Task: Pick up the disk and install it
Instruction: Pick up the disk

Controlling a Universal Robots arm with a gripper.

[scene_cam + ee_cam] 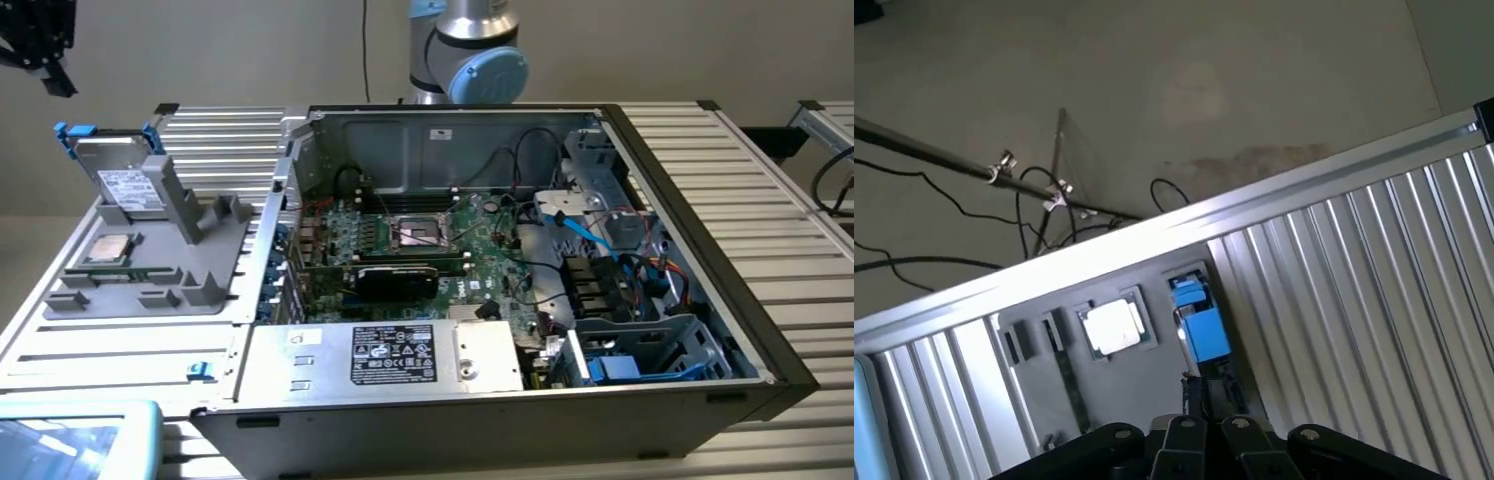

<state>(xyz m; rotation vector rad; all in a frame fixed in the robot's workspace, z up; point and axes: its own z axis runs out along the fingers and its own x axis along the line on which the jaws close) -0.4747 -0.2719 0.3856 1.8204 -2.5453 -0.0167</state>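
At the exterior view's top left corner my gripper hangs in the air, above and well apart from the grey fixture that sits on the ribbed metal table. Seen from the wrist, the gripper looks drawn together, with nothing pinched in it. The disk stands upright in a slot at the fixture's far end. Its white label is turned towards the exterior camera and its blue carrier shows along the upper edge. From my wrist I see the disk edge-on as a blue block just beyond my fingertips, and I am not touching it. A small square silver processor chip lies flat in a recess of the same fixture, near the disk. The open computer case lies on its side to the exterior view's right of the fixture. It has the motherboard in the middle, a power supply along the near edge and a drive cage with blue parts at the near right corner. My arm's base rises behind the case.
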